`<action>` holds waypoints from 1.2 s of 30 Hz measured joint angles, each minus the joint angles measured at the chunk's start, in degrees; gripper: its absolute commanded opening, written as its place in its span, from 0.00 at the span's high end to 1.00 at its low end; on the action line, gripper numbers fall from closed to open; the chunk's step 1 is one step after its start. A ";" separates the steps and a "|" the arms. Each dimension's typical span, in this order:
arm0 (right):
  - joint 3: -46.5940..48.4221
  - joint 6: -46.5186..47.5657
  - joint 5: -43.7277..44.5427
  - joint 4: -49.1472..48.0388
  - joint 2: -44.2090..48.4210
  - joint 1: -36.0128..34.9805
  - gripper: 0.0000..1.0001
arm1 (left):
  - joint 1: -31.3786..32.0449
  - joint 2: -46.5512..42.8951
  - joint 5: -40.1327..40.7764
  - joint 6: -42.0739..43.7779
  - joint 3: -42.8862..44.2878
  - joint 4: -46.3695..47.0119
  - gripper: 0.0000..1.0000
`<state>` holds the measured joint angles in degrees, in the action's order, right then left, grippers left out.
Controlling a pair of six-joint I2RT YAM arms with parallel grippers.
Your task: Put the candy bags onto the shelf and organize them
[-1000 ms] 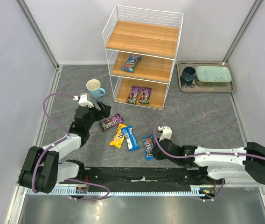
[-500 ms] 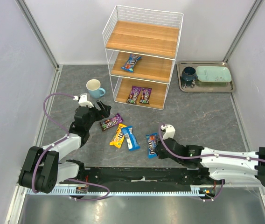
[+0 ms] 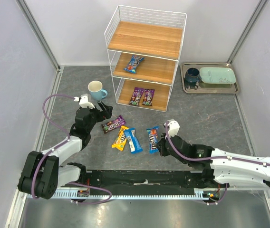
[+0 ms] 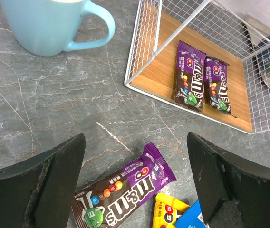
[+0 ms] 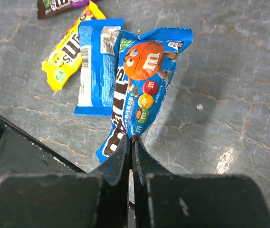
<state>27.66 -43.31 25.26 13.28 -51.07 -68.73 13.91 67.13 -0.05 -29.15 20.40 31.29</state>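
Lifted up since a second ago, the glossy blue candy bag (image 5: 143, 90) juts ahead of my right gripper (image 5: 132, 142), its end pinched tight.

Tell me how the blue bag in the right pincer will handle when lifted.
Probably floppy: the blue bag is flat, crinkled film pinched near one end by the right pincer, so it may droop. Its glossy skin could slip. Likely light, being thin.

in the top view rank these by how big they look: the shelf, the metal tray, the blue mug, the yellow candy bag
1. shelf, by far the largest
2. metal tray
3. blue mug and yellow candy bag: they look about alike, so they share last place unranked
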 measured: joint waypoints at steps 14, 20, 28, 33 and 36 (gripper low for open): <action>4.33 6.43 6.12 -0.11 2.36 0.02 1.00 | 0.00 4.37 -0.26 0.00 3.32 -0.55 0.10; 4.92 7.28 7.76 -0.28 3.32 0.02 1.00 | 0.00 4.48 -1.22 0.00 3.30 -0.26 0.11; 6.45 8.26 8.33 -0.28 3.45 0.02 1.00 | 1.05 4.50 -2.16 0.00 3.15 0.37 0.11; 9.53 10.19 9.22 -0.28 2.10 0.11 1.00 | 1.07 4.50 -2.16 0.00 3.15 0.46 0.11; 12.68 11.69 9.14 -0.76 -0.17 0.46 1.00 | 1.07 4.50 -2.12 0.00 3.15 0.50 0.11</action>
<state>40.34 -31.62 34.39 12.51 -51.24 -68.27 14.98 71.64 -2.17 -29.15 23.55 31.79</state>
